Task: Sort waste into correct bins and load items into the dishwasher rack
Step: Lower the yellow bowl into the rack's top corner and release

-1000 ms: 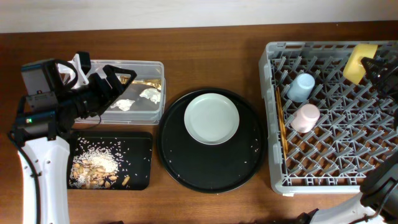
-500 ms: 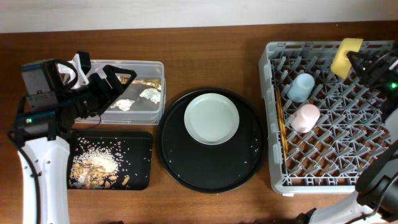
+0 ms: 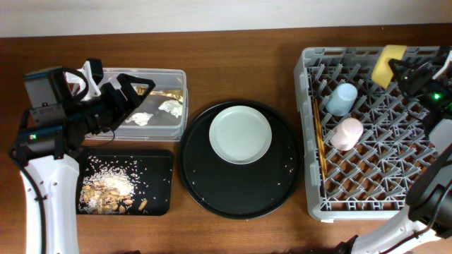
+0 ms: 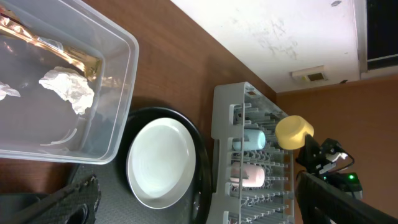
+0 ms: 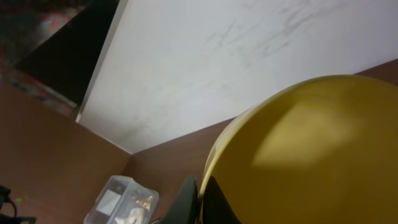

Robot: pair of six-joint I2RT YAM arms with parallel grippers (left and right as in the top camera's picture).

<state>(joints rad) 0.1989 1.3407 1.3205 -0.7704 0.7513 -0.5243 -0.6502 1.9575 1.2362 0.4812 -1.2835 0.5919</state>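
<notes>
The left gripper (image 3: 113, 85) hangs over the left end of the tub (image 3: 178, 76), fingers spread wide and holding nothing. The tub sits near the far left corner of the counter (image 3: 233, 63). Inside it lie a foil wrapper (image 3: 171, 93) against the far wall and two tissue wads (image 3: 170, 107), apart from each other on the floor of the tub. The left wrist view shows the same wrapper (image 4: 37, 43) and one wad (image 4: 67, 87) close up.

Just in front of the tub, near the counter's front left corner, is the black tray (image 3: 161, 161). Scraps (image 3: 106, 192) are heaped in its left half with rice crumbs (image 3: 113, 171) scattered just behind them.

At the middle of the counter rests the round tray (image 3: 240, 199), carrying the plate (image 3: 241, 134) slightly behind its centre. A few crumbs dot the tray's right side.

The rack (image 3: 367, 192) fills the right side of the counter. The blue cup (image 3: 343, 97) and pink cup (image 3: 347, 132) stand in its left part, the blue one behind the pink. The chopsticks (image 3: 319, 144) lie along the rack's left wall.

The right gripper (image 3: 404, 70) is pinching the bowl (image 3: 387, 63) by its rim at the rack's far edge. The bowl is tipped on its side. Whether it touches the pegs cannot be told. From the right wrist, the bowl (image 5: 311, 155) fills the lower right of the view.
</notes>
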